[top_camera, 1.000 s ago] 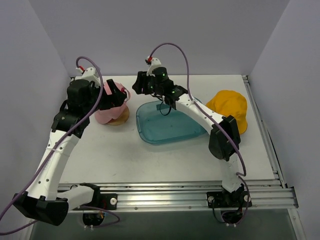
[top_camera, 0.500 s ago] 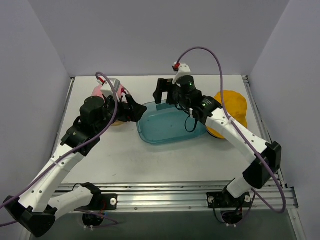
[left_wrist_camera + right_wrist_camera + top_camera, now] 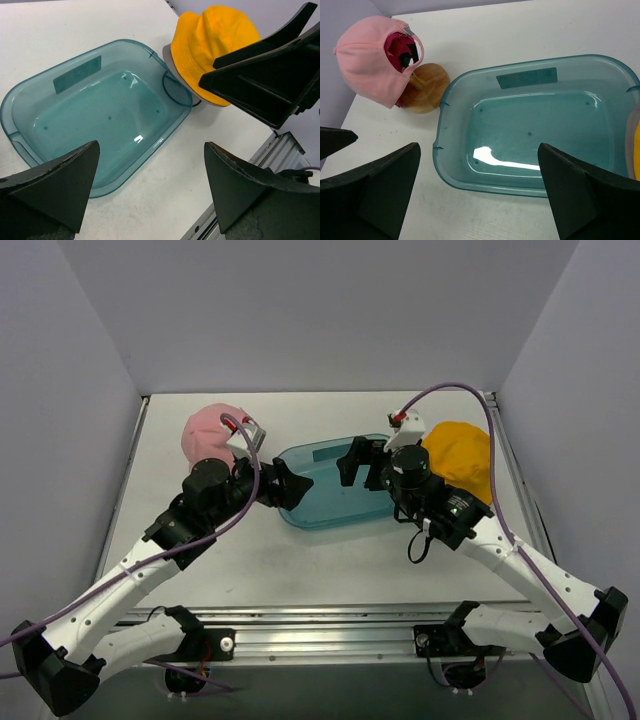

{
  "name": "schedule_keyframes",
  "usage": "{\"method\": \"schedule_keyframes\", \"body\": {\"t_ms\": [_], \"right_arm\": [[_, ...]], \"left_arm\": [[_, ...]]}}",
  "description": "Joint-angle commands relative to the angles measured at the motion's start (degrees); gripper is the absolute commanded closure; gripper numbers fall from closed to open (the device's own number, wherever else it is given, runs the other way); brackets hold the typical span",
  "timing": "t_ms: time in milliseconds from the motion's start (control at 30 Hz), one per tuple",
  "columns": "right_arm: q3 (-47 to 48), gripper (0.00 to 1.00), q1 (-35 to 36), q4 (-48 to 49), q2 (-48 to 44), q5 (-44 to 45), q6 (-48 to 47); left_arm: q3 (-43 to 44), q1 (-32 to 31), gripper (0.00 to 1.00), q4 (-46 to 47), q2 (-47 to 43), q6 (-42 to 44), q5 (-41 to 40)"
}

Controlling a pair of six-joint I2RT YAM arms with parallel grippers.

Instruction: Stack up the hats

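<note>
Currently the pale pink hat [image 3: 367, 62], magenta cloth showing inside, sits tilted on the wooden stand [image 3: 427, 90]; the yellow-orange hat [image 3: 215, 45] lies domed. The left jaws and right jaws gape wide, holding nothing.

White table [image 3: 330, 560], plain lilac walls [image 3: 320, 310]

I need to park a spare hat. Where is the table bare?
Bare: the near strip of table between teal tray and rail, and the far strip behind the tray. Crowded: left gripper and right gripper hang at the tray, between pink hat and yellow hat.
</note>
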Motion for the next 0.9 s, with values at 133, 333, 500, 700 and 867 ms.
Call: {"method": "schedule_keyframes", "body": {"t_ms": [133,333,500,700,867], "right_arm": [[-5.94,0.00,0.61,7.57,-5.61,2.35,1.45],[-6.73,0.00,0.70,8.19,-6.59,0.94,1.10],[-6.82,0.00,0.70,8.28,-6.68,0.68,0.74],[-7.17,0.00,0.70,8.36,-7.64,1.12,0.39],[-7.08,0.00,0.70,8.36,-8.08,1.03,0.22]], "left_arm": [[-1.59,-2.22,0.06,5.27,-0.92,4.49,-0.94],[-1.50,-3.01,0.06,4.57,-2.41,4.49,-1.20],[-1.67,-3.19,0.06,4.39,-3.64,4.40,-1.73],[-1.67,-3.28,0.06,4.13,-4.08,4.40,-1.99],[-1.76,-3.36,0.06,4.21,-4.35,4.40,-1.99]]}}
